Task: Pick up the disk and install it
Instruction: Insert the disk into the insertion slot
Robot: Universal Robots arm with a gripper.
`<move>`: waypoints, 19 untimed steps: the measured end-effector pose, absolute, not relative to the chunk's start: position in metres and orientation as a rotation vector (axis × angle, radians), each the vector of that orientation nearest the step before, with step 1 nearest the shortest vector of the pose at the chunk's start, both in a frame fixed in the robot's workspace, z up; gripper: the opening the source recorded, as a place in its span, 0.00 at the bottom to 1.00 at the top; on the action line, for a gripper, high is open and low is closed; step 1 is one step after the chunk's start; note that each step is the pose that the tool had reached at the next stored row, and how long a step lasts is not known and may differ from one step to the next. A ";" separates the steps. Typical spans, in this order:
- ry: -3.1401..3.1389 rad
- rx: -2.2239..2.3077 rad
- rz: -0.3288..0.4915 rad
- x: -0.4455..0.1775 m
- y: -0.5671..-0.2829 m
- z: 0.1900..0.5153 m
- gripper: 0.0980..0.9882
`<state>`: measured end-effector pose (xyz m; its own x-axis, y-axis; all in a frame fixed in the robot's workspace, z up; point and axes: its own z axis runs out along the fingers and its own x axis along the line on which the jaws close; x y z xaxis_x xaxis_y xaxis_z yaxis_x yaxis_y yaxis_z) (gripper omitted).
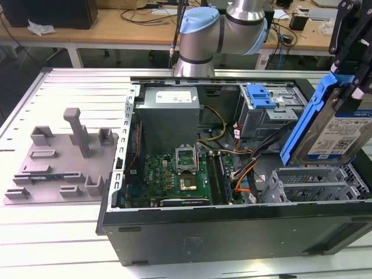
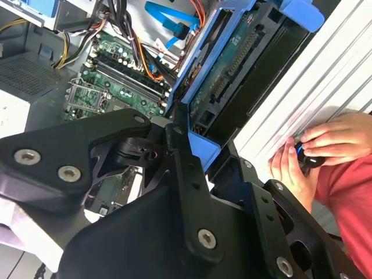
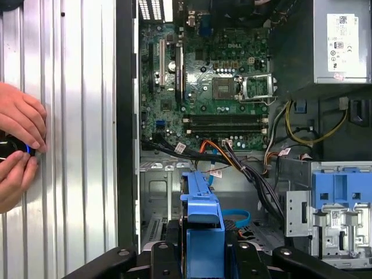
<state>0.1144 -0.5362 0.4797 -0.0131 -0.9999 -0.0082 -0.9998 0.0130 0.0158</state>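
Black gripper (image 1: 349,96) pinches blue-framed silver-grey hard disk (image 1: 334,131), tilted. Held at 3 o'clock, exterior view, over grey metal drive cage (image 1: 308,183).

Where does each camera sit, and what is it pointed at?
Exterior view: off the arm, looking down into the open computer case; the arm and the gripper holding the disk show.
First wrist view: on the wrist, looking past the gripper into the case at the motherboard; a person's hands show.
Second wrist view: on the wrist, close on the gripper clamping the disk.
All share the disk and motherboard.
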 end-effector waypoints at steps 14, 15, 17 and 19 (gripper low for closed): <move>-2.228 2.209 -0.025 0.114 -0.539 0.480 0.30; -2.225 2.213 -0.024 0.114 -0.539 0.480 0.30; -2.211 2.227 -0.024 0.114 -0.539 0.480 0.30; -2.206 2.238 -0.016 0.112 -0.541 0.477 0.30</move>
<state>0.1117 -0.5412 0.4774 0.0144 -0.9999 -0.0080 -0.9999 -0.0145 0.0059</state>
